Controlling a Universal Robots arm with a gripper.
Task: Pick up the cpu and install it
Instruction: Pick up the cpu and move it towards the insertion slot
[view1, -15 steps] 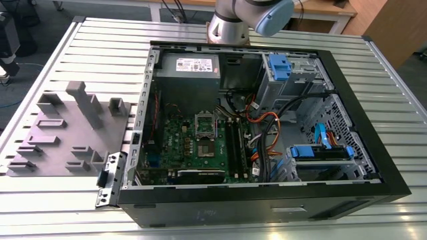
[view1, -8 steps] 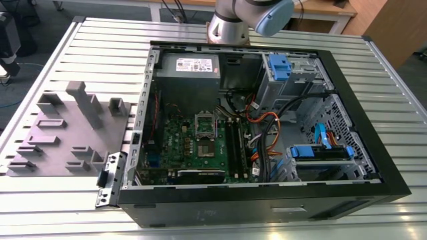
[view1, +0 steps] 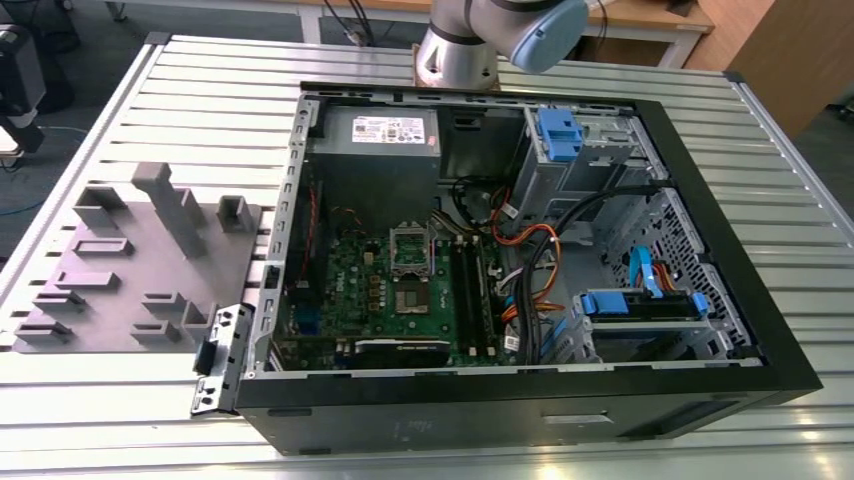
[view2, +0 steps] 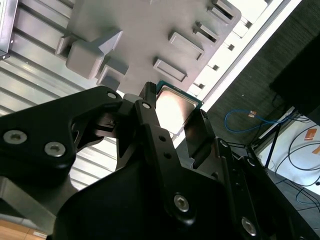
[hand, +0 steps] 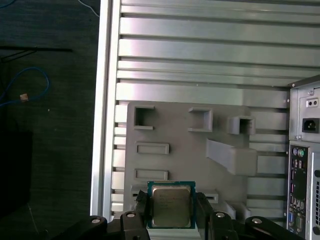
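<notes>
1. Ribbed aluminium table (view1: 214, 100) is seen carrying the whole scene. Dark floor is shown beside its edge in the first wrist view, where a thin blue cable (hand: 25, 90) is looped.
2. The cpu (hand: 171, 204), a small flat square chip with a silvery metal top and a thin rim, is gripped by two opposite edges in both wrist views, its metal top turned towards the first wrist camera.
3. It is clamped by the gripper (hand: 171, 214), a black two-fingered metal tool. The jaws are closed narrowly onto the chip, with one of the fingers (hand: 141, 212) pressed against each side.
4. A flat grey moulded fixture plate (hand: 190, 150), set with raised blocks and shallow rectangular pockets, is seen beyond the chip. The chip does not touch the plate.
5. In the exterior view the plate is laid on the table at the exterior view's left, just beside an open black tower computer case (view1: 507, 420).
6. A green motherboard (view1: 400, 300) is mounted inside the case, and a square metal-framed socket (view1: 411, 250) is seen on it.
7. A silver and pale-blue jointed robot arm (view1: 487, 40) is seen behind the case's far wall.
</notes>
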